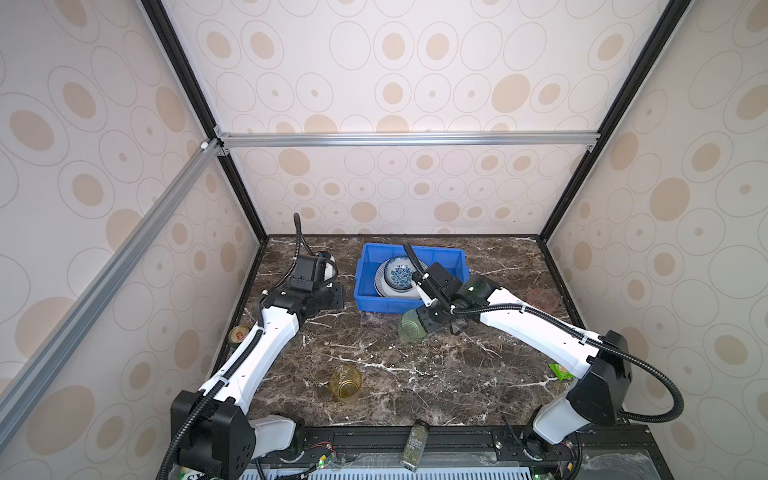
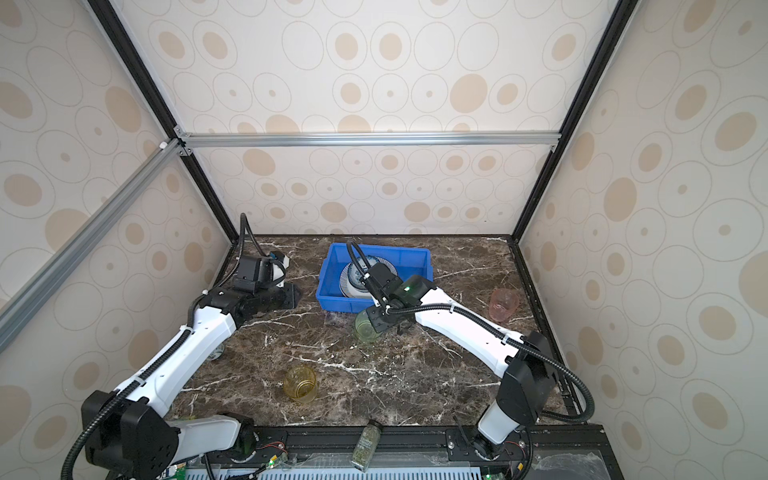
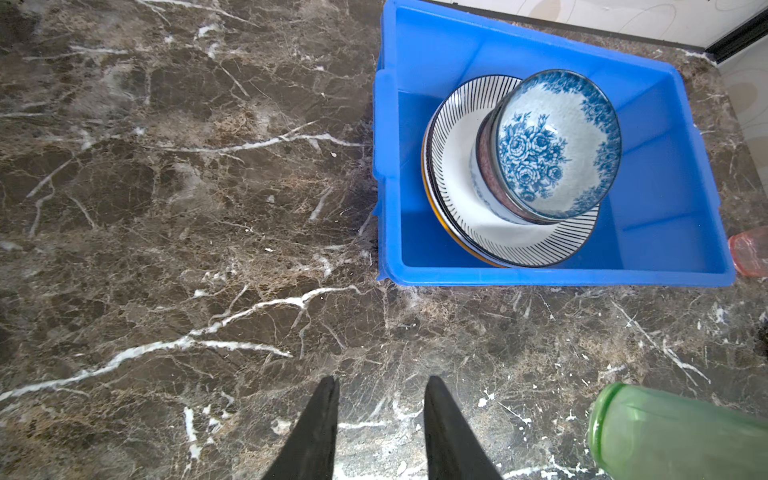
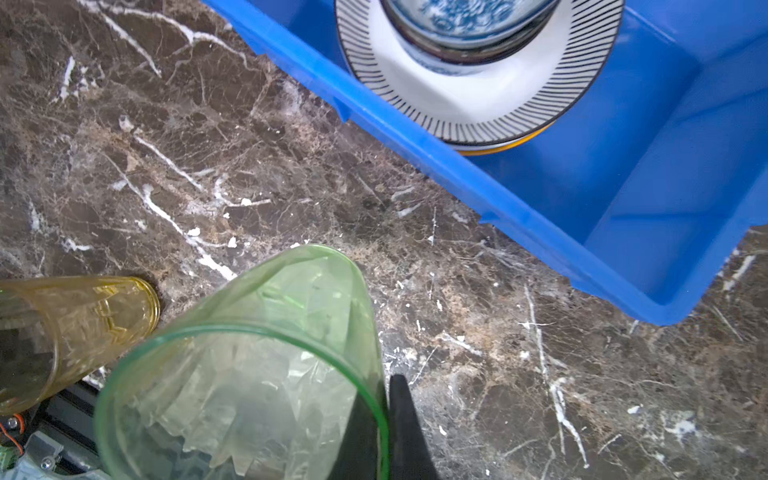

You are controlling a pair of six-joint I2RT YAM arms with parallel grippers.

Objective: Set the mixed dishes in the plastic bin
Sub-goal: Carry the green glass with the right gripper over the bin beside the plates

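Observation:
The plastic bin [image 1: 376, 305] [image 2: 332, 301] is a bright blue tub at the back middle of the marble table. Inside it a striped-rim plate [image 3: 453, 187] tops a stack of plates, and a blue floral bowl [image 3: 552, 145] rests on stacked bowls. My right gripper [image 4: 384, 386] is shut on the wall of a green tumbler [image 1: 409, 328] [image 4: 249, 374], just in front of the bin. My left gripper [image 3: 380, 384] is open above bare table, left of the bin. A yellow tumbler [image 1: 345, 384] stands near the front. A pink tumbler [image 2: 504, 304] stands at the right.
A dark-lidded spice jar [image 1: 413, 446] lies across the front rail. A small tin can [image 1: 239, 333] sits by the left wall, beside my left arm. A green packet [image 1: 561, 371] lies under my right arm. Patterned walls close in the table on three sides.

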